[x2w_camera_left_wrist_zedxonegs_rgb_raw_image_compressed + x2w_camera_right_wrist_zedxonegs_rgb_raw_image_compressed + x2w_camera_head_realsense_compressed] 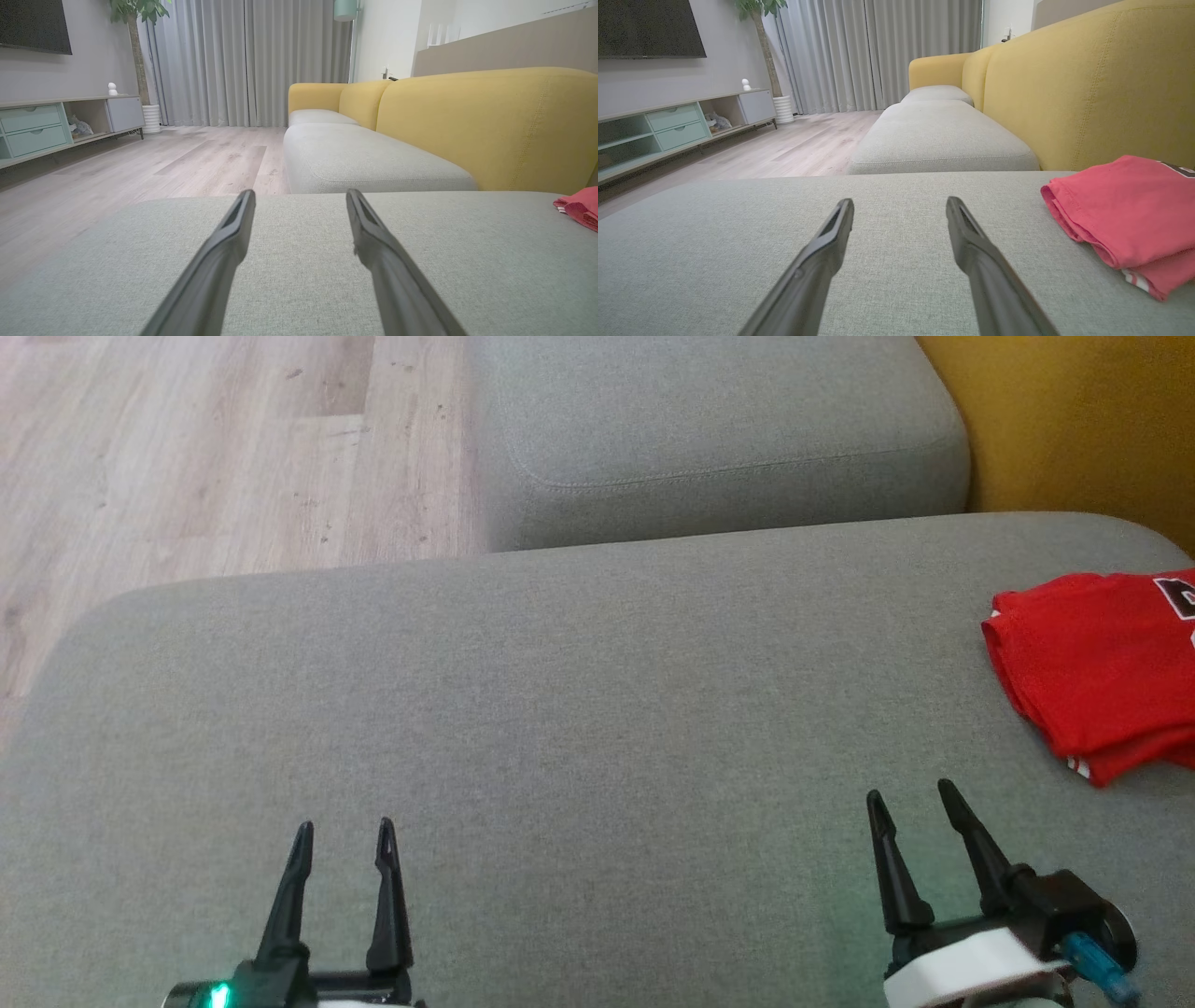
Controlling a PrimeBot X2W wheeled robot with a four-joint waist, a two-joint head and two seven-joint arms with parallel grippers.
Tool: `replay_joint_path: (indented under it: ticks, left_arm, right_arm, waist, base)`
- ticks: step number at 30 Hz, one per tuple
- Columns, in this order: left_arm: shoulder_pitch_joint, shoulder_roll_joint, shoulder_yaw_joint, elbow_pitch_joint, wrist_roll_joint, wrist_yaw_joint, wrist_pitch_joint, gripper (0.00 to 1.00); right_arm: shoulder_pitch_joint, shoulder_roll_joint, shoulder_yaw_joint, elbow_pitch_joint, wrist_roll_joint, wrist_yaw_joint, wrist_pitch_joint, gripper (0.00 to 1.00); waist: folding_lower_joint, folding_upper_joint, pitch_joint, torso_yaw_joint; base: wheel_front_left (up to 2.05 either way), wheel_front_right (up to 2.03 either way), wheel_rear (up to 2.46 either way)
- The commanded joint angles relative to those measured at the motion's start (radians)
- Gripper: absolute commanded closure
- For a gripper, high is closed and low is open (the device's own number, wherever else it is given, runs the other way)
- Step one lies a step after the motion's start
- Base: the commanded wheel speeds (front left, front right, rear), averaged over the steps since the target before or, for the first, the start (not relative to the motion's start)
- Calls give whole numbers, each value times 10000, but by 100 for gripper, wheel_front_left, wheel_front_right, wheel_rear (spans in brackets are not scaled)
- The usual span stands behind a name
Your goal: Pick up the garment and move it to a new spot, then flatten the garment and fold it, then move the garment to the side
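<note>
The garment (1102,672) is red and lies folded in layers at the far right of the grey sofa seat (560,709), partly cut off by the head view's right edge. A dark printed patch shows on its top. My right gripper (910,793) stands open at the lower right, a short way left of and nearer than the garment (1125,214), holding nothing. My left gripper (344,828) stands open at the lower left, far from the garment (581,207), with nothing between its fingers. Both hover low over the seat.
A second grey seat cushion (719,429) adjoins the far side. The yellow sofa back (1092,420) runs along the right. Pale wood floor (187,448) lies beyond the seat's left edge. A low TV cabinet (56,123), a potted plant and grey curtains (247,60) stand across the room.
</note>
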Motion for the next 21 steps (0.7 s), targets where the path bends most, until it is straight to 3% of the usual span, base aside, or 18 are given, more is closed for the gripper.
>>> replay_joint_path:
  ticks: [1, 4, 5, 9, 21]
  left_arm:
    - [-250, -39, 369, -270, 69, -20, -65, 0]
    - [-227, -39, 380, -205, 106, -35, -65, 0]
    - [3, 0, 28, 90, 37, -30, 1, 100]
    - [99, -2, -2, 468, -73, -48, 13, 100]
    - [-194, 97, 184, 586, -1754, -271, 308, 100]
  right_arm:
    - [-318, 9, 168, -342, -52, -7, -106, 0]
    - [-333, 21, 128, -358, -40, -7, -106, 0]
    - [-1, 50, -63, -3, 2, 0, 0, 100]
    - [62, 61, -29, 380, 138, 0, 15, 100]
    - [-167, -29, -141, 371, 1835, -1, 321, 100]
  waist:
    - [0, -1, 2, -18]
    - [0, -1, 0, -38]
    - [0, -1, -1, -38]
    - [0, -1, 3, -43]
    - [0, -1, 67, -33]
  base:
    - [0, 0, 0]
    - [0, 0, 0]
    - [0, 0, 0]
    - [0, 0, 0]
    - [0, 0, 0]
